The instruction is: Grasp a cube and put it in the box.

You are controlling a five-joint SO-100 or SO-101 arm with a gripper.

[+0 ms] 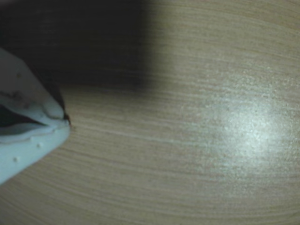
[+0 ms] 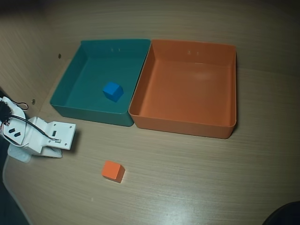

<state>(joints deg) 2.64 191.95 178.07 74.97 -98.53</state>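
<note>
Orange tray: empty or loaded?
Empty. In the overhead view the orange tray shows only bare floor; the orange cube lies outside it on the table.

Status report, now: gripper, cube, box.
Gripper shut, empty, over bare table. Orange cube on table, outside orange box. Box empty. Nothing in the way.

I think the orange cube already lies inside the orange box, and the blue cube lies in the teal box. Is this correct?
Not quite. In the overhead view the orange cube lies on the table, in front of the boxes; the orange box is empty. The blue cube is indeed in the teal box.
</note>
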